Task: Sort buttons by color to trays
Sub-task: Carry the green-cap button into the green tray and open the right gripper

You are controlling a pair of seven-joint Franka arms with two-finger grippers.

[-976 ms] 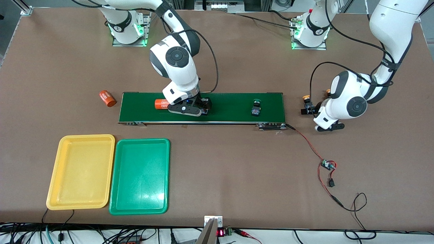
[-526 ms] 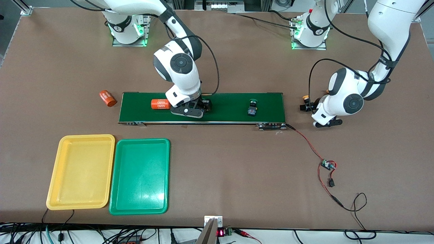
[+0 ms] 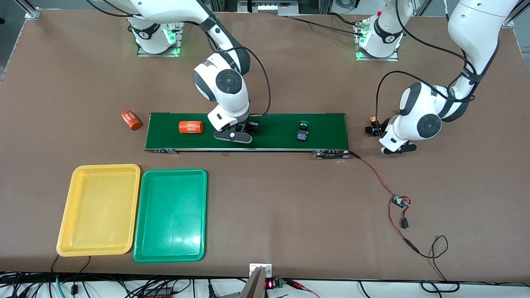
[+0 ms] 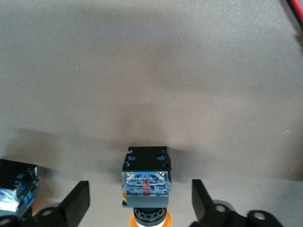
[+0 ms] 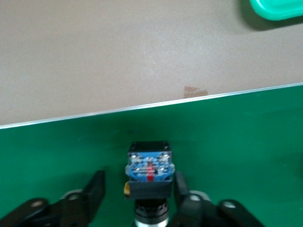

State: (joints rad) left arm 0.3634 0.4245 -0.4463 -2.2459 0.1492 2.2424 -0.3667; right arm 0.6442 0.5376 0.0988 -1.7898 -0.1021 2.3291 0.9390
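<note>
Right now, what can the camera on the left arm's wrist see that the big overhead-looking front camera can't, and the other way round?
Only the left wrist view shows the left gripper open around a yellow-capped button, fingers apart from it, with a second button beside it. Only the front view shows the yellow tray, green tray, conveyor belt, a green-capped button on it, two orange cylinders and the right gripper. Both show the brown table.

Both arms reach low, each tool pointing down, left tool (image 4: 140, 205) and right tool (image 5: 137, 201) spread apart.
</note>
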